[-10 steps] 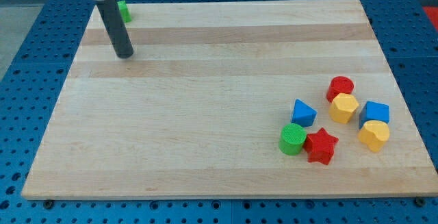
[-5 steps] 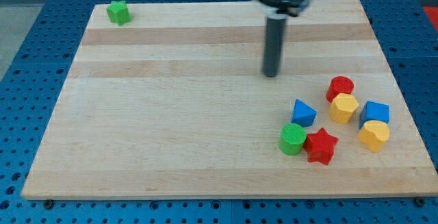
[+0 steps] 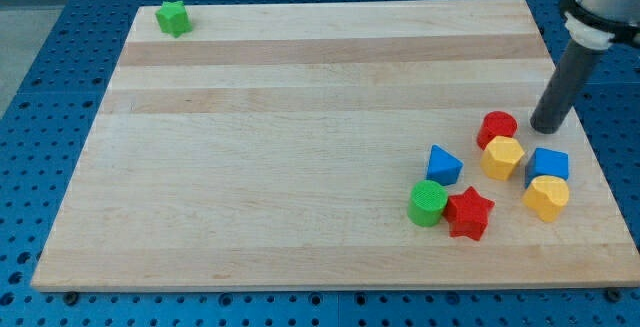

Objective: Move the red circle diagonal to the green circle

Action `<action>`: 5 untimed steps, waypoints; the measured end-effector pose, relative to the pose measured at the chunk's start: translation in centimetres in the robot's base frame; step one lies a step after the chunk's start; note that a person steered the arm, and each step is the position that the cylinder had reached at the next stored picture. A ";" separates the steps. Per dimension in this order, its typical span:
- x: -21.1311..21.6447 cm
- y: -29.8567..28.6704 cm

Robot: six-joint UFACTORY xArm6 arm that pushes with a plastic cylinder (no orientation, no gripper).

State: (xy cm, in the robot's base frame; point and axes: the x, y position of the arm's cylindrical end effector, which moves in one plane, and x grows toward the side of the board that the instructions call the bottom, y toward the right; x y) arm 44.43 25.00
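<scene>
The red circle (image 3: 497, 127) lies at the view's right on the wooden board (image 3: 300, 167), touching a yellow hexagon (image 3: 502, 157) just below it. The green circle (image 3: 428, 203) lies lower and to the left, next to a red star (image 3: 469, 213). My tip (image 3: 546, 127) rests on the board just to the right of the red circle, a small gap apart from it.
A blue triangle (image 3: 443, 164) sits above the green circle. A blue block (image 3: 547, 164) and a yellow block (image 3: 546, 197) lie below my tip. A green star (image 3: 173, 17) sits in the board's top left corner. Blue pegboard surrounds the board.
My tip has swept from the board's top left, across the middle, to the right side beside the red circle. No block has moved.
</scene>
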 end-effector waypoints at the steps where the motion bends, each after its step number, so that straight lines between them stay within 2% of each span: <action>1: 0.3 0.0; 5: 0.7 -4.4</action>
State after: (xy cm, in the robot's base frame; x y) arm 45.13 20.64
